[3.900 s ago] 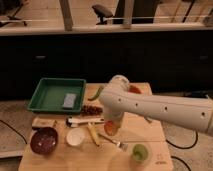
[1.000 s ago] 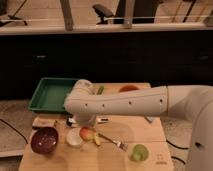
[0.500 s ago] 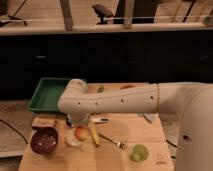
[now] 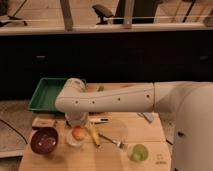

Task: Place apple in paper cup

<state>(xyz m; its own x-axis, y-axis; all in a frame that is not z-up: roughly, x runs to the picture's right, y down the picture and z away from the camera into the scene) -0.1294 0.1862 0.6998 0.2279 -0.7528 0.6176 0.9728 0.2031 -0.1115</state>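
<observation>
The arm has swung left across the counter (image 4: 150,131) over the last seconds, the gripper (image 4: 76,121), shut, now hangs at twelve o'clock of the paper cup (image 4: 75,138) holding the apple (image 4: 78,133), so placement looks done; no writing is legible.

Gripper (image 4: 76,121) above matt wooden table (image 4: 130,131), glossy apple (image 4: 78,133).
</observation>
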